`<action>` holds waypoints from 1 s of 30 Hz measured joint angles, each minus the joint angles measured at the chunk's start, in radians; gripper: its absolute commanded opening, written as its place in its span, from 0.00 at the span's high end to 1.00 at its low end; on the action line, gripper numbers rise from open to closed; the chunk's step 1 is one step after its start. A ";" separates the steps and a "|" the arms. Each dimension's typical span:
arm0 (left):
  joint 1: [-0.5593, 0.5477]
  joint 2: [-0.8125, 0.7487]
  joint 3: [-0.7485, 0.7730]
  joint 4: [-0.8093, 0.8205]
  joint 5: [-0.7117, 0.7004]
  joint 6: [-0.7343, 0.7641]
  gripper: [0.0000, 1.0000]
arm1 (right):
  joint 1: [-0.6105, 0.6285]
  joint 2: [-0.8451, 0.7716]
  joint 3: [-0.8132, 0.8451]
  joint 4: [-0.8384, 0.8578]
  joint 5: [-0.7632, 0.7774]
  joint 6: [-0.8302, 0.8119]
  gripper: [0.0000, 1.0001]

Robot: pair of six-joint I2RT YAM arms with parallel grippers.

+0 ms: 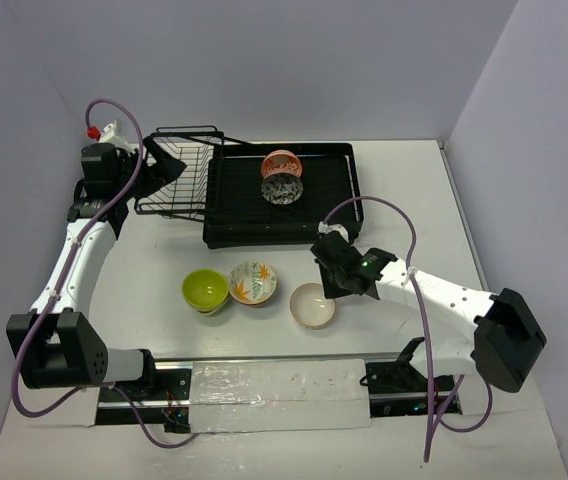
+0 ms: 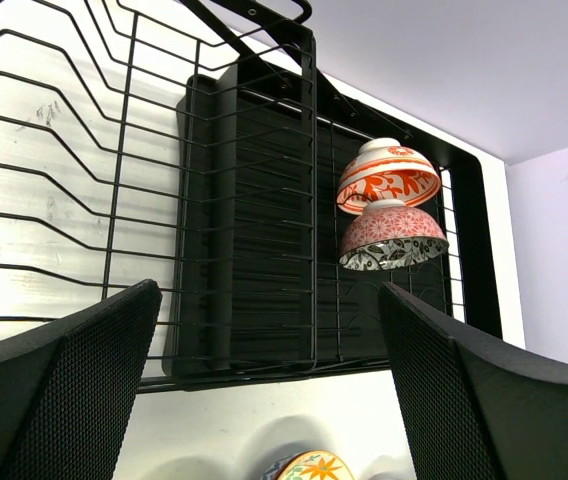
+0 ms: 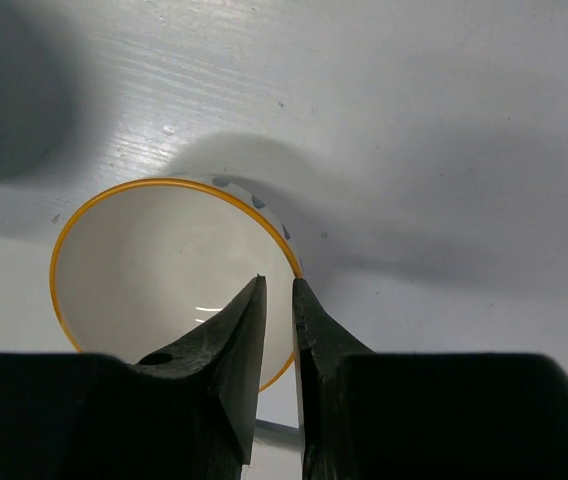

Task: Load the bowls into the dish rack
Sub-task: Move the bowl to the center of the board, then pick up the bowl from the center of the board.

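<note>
I'm on the pick-up step for the small round cream bowl with a thin orange rim [image 1: 313, 307]. It sits on the white table [image 1: 414, 190] around the middle, toward the near edge, and the lime green bowl [image 1: 204, 290] and the white bowl with orange leaves [image 1: 252, 283] stand in a row to its left. The large black slatted dish rack [image 1: 342, 215] lies by the far edge and already holds two patterned bowls close together, an orange-and-white one [image 1: 281, 162] and a red one [image 1: 283, 190]. My right pincer [image 3: 277, 283] is drawn down to a thin slit across the cream bowl's rim, one finger inside and one outside. I read that as straddling the wall, not yet gripping it. The next move calls for closing on the rim, a straight lift, a carry toward the far edge, and a tilt into a free slot beside those two. My left pincer [image 2: 269, 300] hangs wide open and empty over the rack's wire basket [image 2: 64, 150], toward the far left corner.
</note>
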 measured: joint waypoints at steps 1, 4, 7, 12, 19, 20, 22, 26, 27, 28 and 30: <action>0.000 0.000 0.000 0.000 -0.004 0.000 0.05 | 0.000 0.002 0.006 -0.006 -0.002 -0.002 0.76; 0.000 0.000 0.000 -0.001 -0.005 0.002 0.05 | 0.000 0.015 0.016 -0.019 -0.004 -0.006 0.75; 0.000 0.000 0.000 -0.001 -0.006 0.002 0.04 | 0.000 0.035 0.017 -0.030 -0.005 -0.008 0.75; 0.000 0.000 0.000 -0.001 -0.006 0.002 0.05 | -0.001 0.043 0.017 -0.037 0.005 -0.011 0.74; 0.000 0.000 0.000 -0.001 -0.006 0.002 0.05 | -0.019 0.042 0.017 -0.037 0.005 -0.026 0.74; -0.001 0.000 0.000 -0.001 -0.005 0.002 0.05 | -0.021 0.042 0.017 -0.037 0.004 -0.029 0.74; -0.001 0.000 0.000 -0.001 -0.005 0.002 0.05 | -0.027 0.042 0.017 -0.037 0.001 -0.032 0.74; -0.003 0.000 0.000 -0.001 -0.006 0.002 0.05 | -0.034 0.042 0.017 -0.036 -0.005 -0.038 0.74; -0.003 0.000 0.000 -0.001 -0.006 0.003 0.05 | -0.035 0.043 0.017 -0.035 -0.008 -0.040 0.74; -0.003 0.000 0.000 -0.001 -0.006 0.002 0.05 | -0.035 0.044 0.017 -0.035 -0.011 -0.042 0.74; -0.003 0.000 0.000 -0.001 -0.006 0.002 0.05 | -0.036 0.047 0.016 -0.035 -0.020 -0.045 0.74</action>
